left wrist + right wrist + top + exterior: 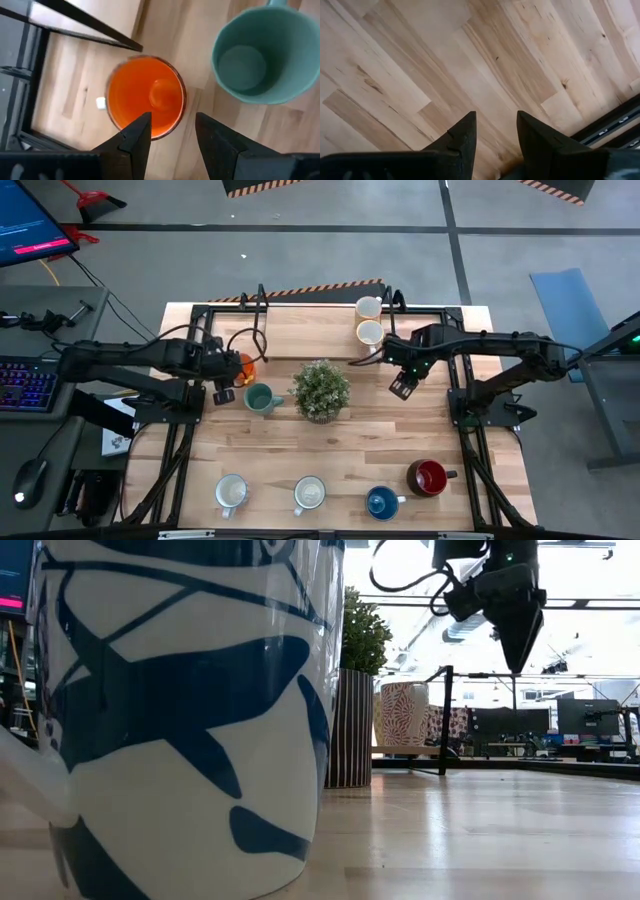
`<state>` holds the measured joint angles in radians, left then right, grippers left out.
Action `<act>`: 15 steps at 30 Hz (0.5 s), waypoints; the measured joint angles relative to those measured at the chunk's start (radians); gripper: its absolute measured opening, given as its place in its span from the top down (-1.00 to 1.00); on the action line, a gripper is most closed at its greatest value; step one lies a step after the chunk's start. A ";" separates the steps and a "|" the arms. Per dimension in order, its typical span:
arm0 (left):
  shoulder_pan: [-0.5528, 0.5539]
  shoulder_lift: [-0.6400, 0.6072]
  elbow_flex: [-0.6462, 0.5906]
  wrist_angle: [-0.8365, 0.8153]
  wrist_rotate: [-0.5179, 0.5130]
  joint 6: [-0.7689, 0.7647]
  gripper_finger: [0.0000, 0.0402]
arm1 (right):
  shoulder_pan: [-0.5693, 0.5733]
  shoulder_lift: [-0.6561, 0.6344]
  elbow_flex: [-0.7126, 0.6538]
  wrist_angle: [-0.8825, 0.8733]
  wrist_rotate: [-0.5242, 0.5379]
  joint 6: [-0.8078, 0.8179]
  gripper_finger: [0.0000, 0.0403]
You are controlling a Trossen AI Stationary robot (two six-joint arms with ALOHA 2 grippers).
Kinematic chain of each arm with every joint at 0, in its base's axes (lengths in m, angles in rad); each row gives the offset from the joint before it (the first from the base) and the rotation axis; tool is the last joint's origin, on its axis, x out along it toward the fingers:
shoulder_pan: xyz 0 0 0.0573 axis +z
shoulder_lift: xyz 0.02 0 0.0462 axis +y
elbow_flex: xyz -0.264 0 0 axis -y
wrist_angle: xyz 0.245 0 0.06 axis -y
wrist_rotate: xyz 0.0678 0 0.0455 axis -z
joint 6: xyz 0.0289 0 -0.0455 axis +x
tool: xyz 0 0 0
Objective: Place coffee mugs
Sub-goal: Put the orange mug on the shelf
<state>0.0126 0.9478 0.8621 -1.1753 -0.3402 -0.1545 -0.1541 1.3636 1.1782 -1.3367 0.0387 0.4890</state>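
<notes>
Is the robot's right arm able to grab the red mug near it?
Probably yes: the right gripper hangs open and empty, with only bare table between it and the dark red mug.

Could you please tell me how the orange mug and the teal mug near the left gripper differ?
The orange mug is bright orange; the teal mug is a muted green-blue. The orange mug sits right at the open left gripper, one finger over its rim, while the teal mug stands clear, nearer the potted plant. Both stand upright and empty on the wooden table.
</notes>
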 joint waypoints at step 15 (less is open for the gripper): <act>0.001 -0.015 -0.104 0.077 0.067 -0.044 0.28 | 0.052 0.000 0.000 0.013 0.012 0.008 0.41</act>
<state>0.0135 0.9329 0.7582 -1.0981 -0.2729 -0.1989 -0.1017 1.3636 1.1786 -1.3237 0.0502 0.4965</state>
